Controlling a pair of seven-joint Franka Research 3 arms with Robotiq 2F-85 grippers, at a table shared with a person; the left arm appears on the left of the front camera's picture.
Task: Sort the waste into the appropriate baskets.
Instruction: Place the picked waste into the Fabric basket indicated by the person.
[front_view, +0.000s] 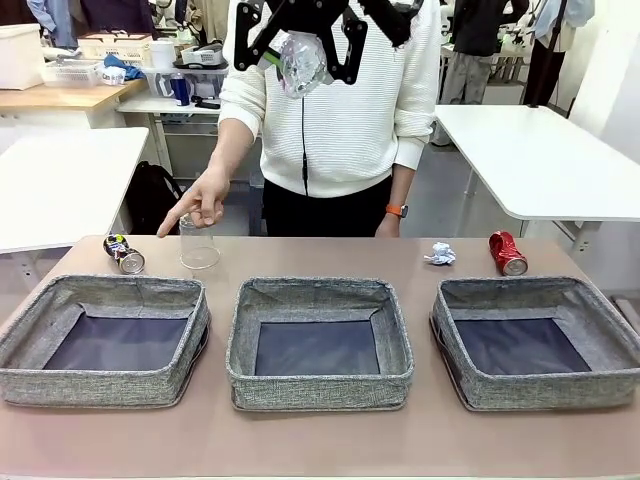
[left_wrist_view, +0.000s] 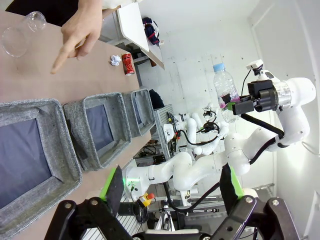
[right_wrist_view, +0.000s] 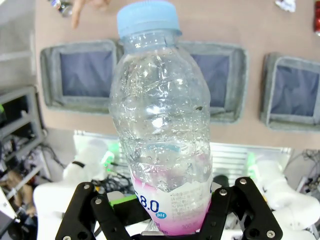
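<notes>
High above the table's far middle, my right gripper (front_view: 306, 70) is shut on the clear plastic bottle (front_view: 299, 58). In the right wrist view the bottle (right_wrist_view: 160, 125) stands cap up, and my right gripper (right_wrist_view: 170, 222) holds it at the pink label. My left gripper (left_wrist_view: 172, 187) is open and holds nothing, off the table's near side. Three grey baskets (front_view: 105, 385) (front_view: 318, 378) (front_view: 540, 388) stand in a row. Behind them lie a dark can (front_view: 126, 256), a clear cup (front_view: 198, 245), a paper ball (front_view: 440, 254) and a red can (front_view: 508, 252).
A person stands at the far side, with a hand (front_view: 197, 208) pointing down beside the clear cup. The other hand (front_view: 390, 224) rests at the far edge. All three baskets hold nothing. Bare tabletop (front_view: 320, 440) runs in front of them.
</notes>
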